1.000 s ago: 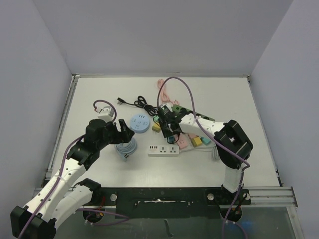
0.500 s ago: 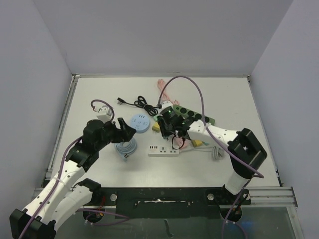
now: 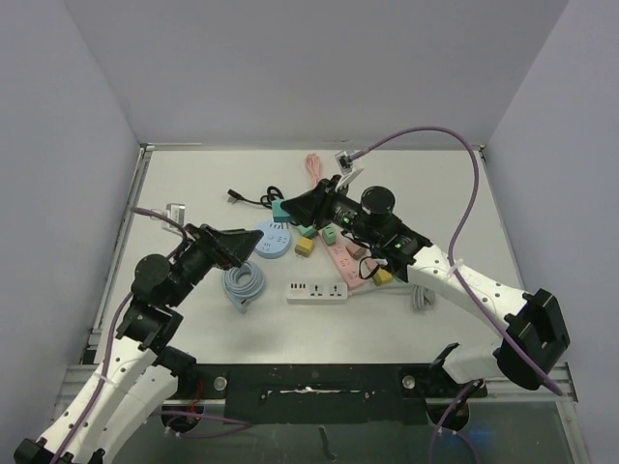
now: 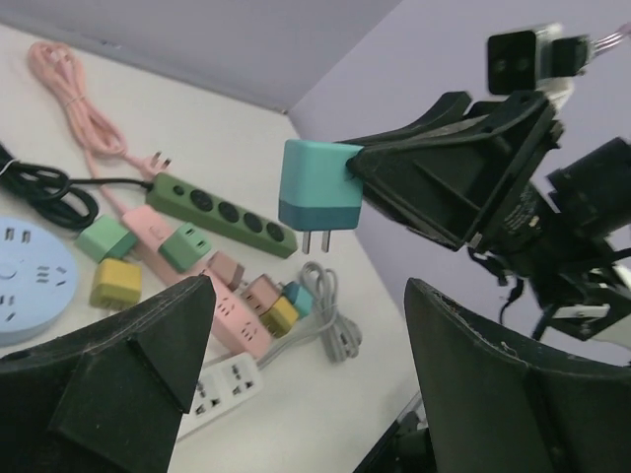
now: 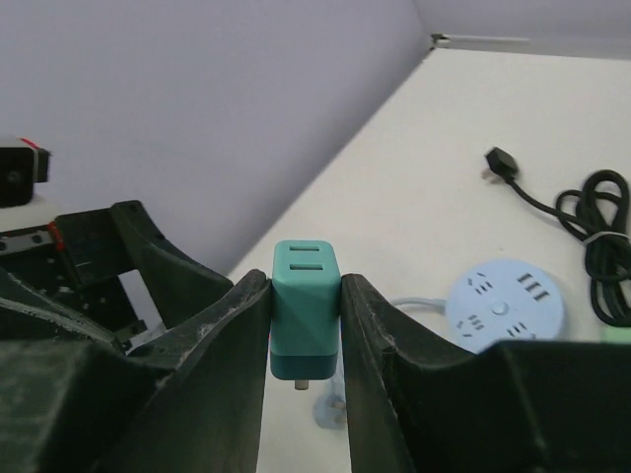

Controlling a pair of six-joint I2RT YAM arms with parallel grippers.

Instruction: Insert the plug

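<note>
Aloft over the bench (image 3: 426, 184): teal plug (image 5: 306, 310) pinched tight between right fingers (image 5: 222, 335), prongs showing. To its left, left fingers (image 4: 128, 365) spread wide, holding nothing.

The left arm (image 3: 116, 372) and right arm (image 3: 474, 290) have white links, black joints, black wedge-shaped fingers (image 4: 108, 365) and purple cables (image 3: 430, 130).

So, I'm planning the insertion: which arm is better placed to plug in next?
Right, probably: the right hand grips the teal charger, prongs exposed; the left hand is open and empty.
</note>
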